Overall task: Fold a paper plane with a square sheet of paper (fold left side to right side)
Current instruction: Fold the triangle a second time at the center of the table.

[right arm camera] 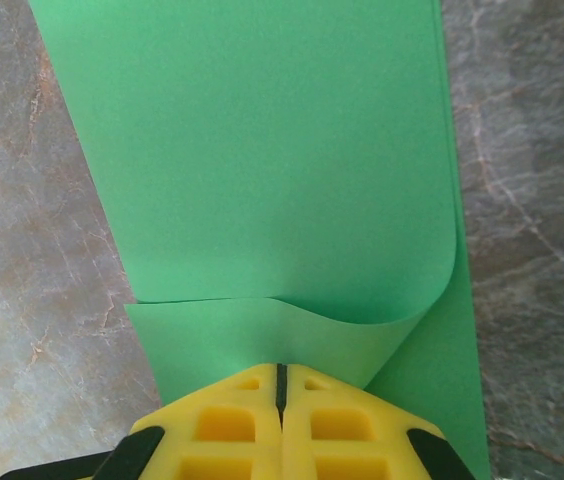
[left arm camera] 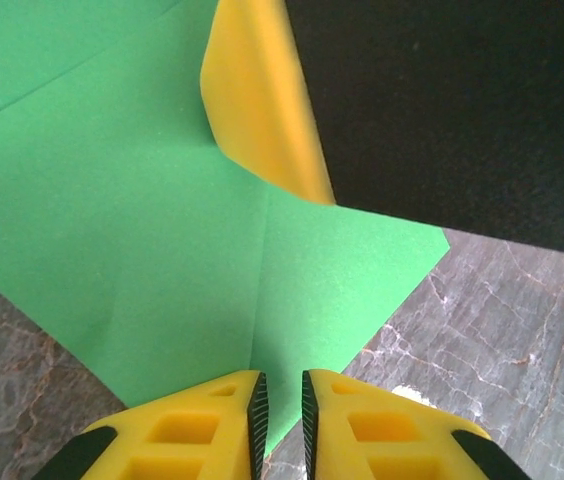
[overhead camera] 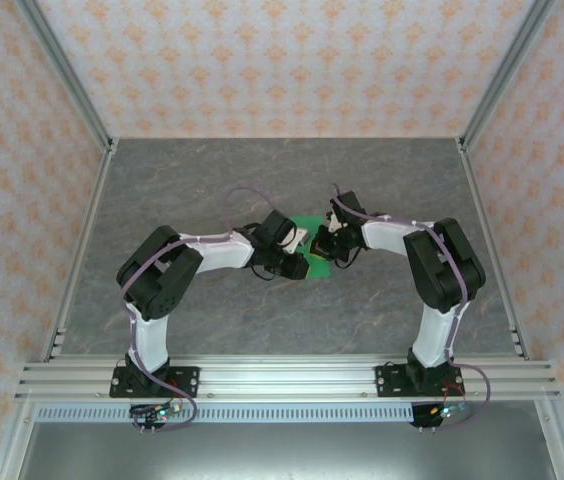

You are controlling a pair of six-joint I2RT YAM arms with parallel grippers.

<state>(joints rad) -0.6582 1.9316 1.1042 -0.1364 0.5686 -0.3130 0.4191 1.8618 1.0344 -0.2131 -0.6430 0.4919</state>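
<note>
The square sheet of paper (overhead camera: 314,266) lay mid-table, its flap pinched by the right gripper (right arm camera: 282,368) at 3 o'clock. The left gripper (left arm camera: 284,385) at 9 o'clock (jaws a slit apart) apparently gripped nothing; a sliding sheet could skew the crease.

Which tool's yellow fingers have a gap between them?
The left tool: a narrow slit shows between its fingers. The right tool's fingers touch.

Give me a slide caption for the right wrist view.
Shut right gripper meets the rolled-over edge of the green paper sheet on the grey marbled table.
</note>
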